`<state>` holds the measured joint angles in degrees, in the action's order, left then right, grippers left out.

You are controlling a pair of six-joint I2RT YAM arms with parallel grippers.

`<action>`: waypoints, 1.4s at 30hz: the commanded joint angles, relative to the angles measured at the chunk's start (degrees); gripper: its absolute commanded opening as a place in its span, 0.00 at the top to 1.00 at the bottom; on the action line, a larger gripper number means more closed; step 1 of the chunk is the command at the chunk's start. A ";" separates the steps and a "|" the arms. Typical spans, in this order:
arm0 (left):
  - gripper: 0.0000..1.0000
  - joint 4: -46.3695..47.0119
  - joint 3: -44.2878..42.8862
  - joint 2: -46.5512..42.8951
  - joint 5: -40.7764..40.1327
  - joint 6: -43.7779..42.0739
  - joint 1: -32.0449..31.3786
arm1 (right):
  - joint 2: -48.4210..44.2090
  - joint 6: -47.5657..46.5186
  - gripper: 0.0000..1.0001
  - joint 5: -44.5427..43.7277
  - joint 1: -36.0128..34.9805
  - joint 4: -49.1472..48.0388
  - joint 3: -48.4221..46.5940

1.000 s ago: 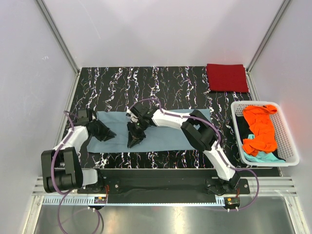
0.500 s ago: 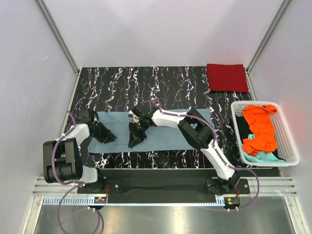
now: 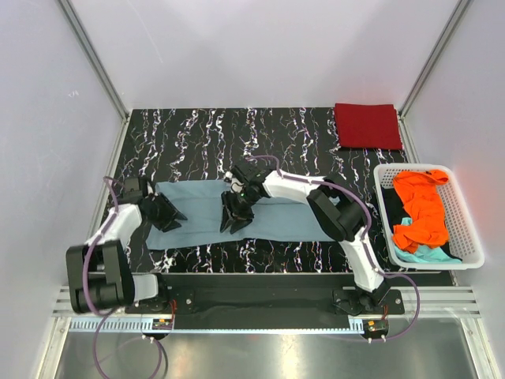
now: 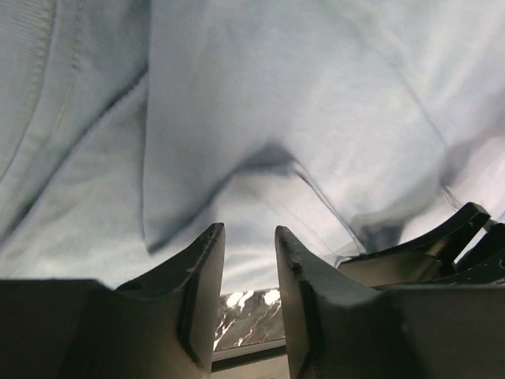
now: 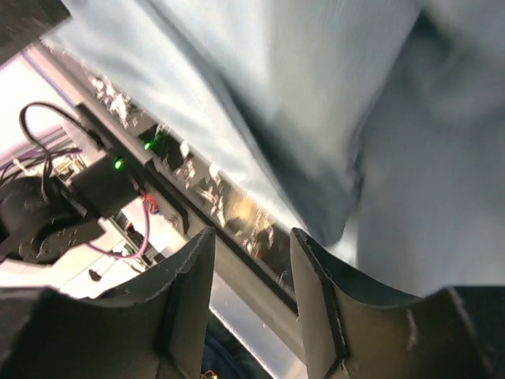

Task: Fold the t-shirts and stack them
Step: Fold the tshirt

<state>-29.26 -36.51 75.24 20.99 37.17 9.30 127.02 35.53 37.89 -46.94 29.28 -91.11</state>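
Note:
The grey-blue t-shirt (image 3: 276, 217) lies as a long flat strip across the near middle of the table. My left gripper (image 3: 170, 215) sits low over its left end, jaws slightly apart with nothing between them (image 4: 248, 233); the cloth (image 4: 276, 95) fills that view. My right gripper (image 3: 234, 218) is over the strip's middle left, open and empty (image 5: 252, 237), with the cloth (image 5: 355, 79) just beyond its tips. The dark red t-shirt (image 3: 367, 126) lies folded at the back right corner. The orange t-shirt (image 3: 422, 207) and the teal one (image 3: 422, 253) lie crumpled in the basket.
The white slatted basket (image 3: 467, 229) stands at the table's right edge. The black marbled table (image 3: 205, 142) has side rails and white walls around it. The near table edge and arm bases lie just below the shirt.
My right gripper has moved right and slightly back along the grey-blue shirt. My left gripper has shifted only a little at the shirt's left end.

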 commanded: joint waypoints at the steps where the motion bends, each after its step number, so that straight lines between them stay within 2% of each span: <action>1: 0.60 -2.47 -3.74 -6.59 -1.13 -3.15 0.37 | -7.75 -1.96 0.49 -0.10 0.44 1.92 0.93; 3: 0.54 -2.47 -4.09 -8.00 -0.43 -4.38 0.37 | -10.11 -2.30 0.49 -0.53 0.53 2.27 2.16; 6: 0.49 -2.56 -5.93 -5.82 1.41 -7.98 0.37 | -11.35 -5.54 0.48 -1.50 0.53 2.54 3.13; 8: 0.49 -3.08 -7.43 -2.22 2.38 -9.74 0.37 | -11.01 -6.96 0.48 -2.56 0.97 3.59 3.22; 11: 0.60 -3.35 -7.88 0.25 4.22 -9.75 0.37 | -9.43 -7.75 0.54 -1.07 2.37 3.77 3.75; 12: 0.61 -3.09 -7.52 0.26 4.93 -9.48 0.28 | -9.34 -8.02 0.58 -1.24 2.55 3.86 3.83; 15: 0.60 -1.95 -5.07 -0.01 5.72 -7.64 0.28 | -9.86 -7.23 0.58 -2.73 4.48 3.77 5.15; 19: 0.58 -1.33 -2.08 2.18 2.92 -4.74 0.63 | -11.44 -6.79 0.53 -4.40 7.64 3.86 8.31; 23: 0.58 -1.77 -1.81 8.41 -1.82 -4.73 3.17 | -14.69 -8.02 0.48 -5.37 11.25 4.38 12.87; 27: 0.58 -3.96 -5.14 16.93 -3.94 -7.72 8.96 | -17.50 -10.47 0.46 -7.64 14.85 6.58 16.66; 30: 0.58 -6.07 -8.83 18.97 -4.30 -9.83 11.26 | -20.32 -12.49 0.44 -10.80 16.09 8.16 19.91; 36: 0.57 -9.15 -14.02 15.91 -6.14 -12.20 11.35 | -23.13 -14.35 0.41 -14.06 16.53 9.83 24.13; 40: 0.56 -9.86 -13.33 6.17 -3.95 -11.95 10.22 | -24.80 -14.70 0.41 -15.12 17.49 11.06 25.19; 42: 0.56 -9.68 -12.18 0.45 -2.10 -9.85 6.46 | -26.03 -15.05 0.40 -15.39 18.11 11.41 25.63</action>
<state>-39.83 -48.69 83.26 19.73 27.27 19.22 105.06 22.24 24.69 -29.93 39.35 -65.87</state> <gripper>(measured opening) 0.439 0.593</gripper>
